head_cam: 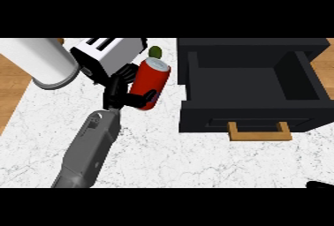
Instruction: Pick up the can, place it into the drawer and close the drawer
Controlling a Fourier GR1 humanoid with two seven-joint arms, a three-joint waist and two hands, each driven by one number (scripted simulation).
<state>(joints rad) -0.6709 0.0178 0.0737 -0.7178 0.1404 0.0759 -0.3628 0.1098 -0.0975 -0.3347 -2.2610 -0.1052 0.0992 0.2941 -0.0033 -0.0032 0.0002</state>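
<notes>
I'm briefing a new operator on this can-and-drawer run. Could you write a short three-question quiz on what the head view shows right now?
1. True or false: the drawer is shut.
2. Which hand is curled round the red can?
A. left hand
B. right hand
3. Fill in: the drawer's handle is ____ coloured.

Key:
1. False; it stands open, nothing visible inside.
2. A; only a sliver of the right hand shows at the lower right edge.
3. Wood.

Glossy red can (149, 84), matt black drawer (251, 84) with wooden handle (259, 132), white marbled counter (169, 154).
</notes>
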